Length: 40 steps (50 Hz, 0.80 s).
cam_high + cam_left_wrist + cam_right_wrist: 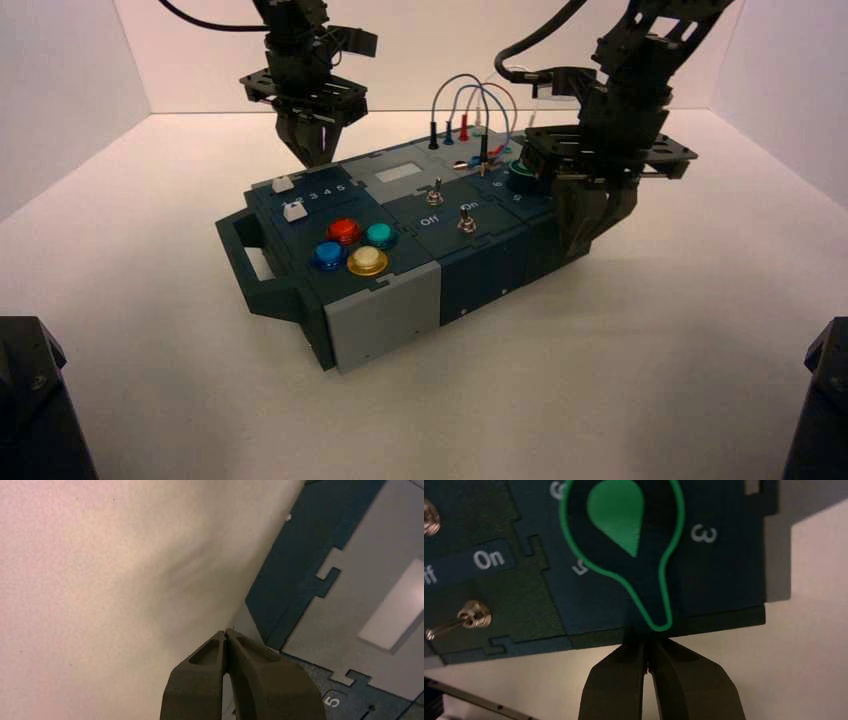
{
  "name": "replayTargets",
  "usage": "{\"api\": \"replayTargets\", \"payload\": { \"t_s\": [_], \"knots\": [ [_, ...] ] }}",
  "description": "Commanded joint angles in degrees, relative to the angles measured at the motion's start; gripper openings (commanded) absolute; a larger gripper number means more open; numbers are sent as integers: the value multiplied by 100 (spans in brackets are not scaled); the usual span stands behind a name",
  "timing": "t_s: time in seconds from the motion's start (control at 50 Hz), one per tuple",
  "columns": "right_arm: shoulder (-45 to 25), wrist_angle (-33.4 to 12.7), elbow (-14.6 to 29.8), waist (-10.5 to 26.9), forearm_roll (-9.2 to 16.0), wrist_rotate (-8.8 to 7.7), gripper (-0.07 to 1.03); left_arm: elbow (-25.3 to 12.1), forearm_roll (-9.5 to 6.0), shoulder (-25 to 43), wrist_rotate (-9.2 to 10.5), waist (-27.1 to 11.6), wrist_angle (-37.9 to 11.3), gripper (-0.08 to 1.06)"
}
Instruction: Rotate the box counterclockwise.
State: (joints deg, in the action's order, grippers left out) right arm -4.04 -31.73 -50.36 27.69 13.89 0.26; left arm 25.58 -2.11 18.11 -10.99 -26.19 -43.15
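Observation:
The box (490,255) lies askew on the white table, its handle (250,262) toward the near left. My left gripper (318,158) hangs shut at the box's far edge behind the white sliders; in the left wrist view its shut tips (226,632) sit beside the teal wall (310,545). My right gripper (578,248) is shut against the box's near right side. The right wrist view shows it (646,642) touching the side wall just under the green knob (616,515), whose pointer aims at that edge.
On top are four coloured buttons (352,246), two toggle switches (466,222), both of which show in the right wrist view (471,617), and looped wires (475,100) at the far end. White walls close the back and sides. Dark arm bases (30,400) (820,400) fill both near corners.

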Motion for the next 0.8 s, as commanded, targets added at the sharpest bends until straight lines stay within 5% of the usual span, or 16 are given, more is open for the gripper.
{"api": "replayTargets", "payload": {
  "t_s": [0.02,0.8],
  "knots": [
    [-79,79,413,-105,-18,18,-2,88,-53,-123,-53,-308,-132,-3],
    [-756,35,1336,-439,-352,9,-2,211,-62,-88,-149,-466,-431,-3]
  ]
}}
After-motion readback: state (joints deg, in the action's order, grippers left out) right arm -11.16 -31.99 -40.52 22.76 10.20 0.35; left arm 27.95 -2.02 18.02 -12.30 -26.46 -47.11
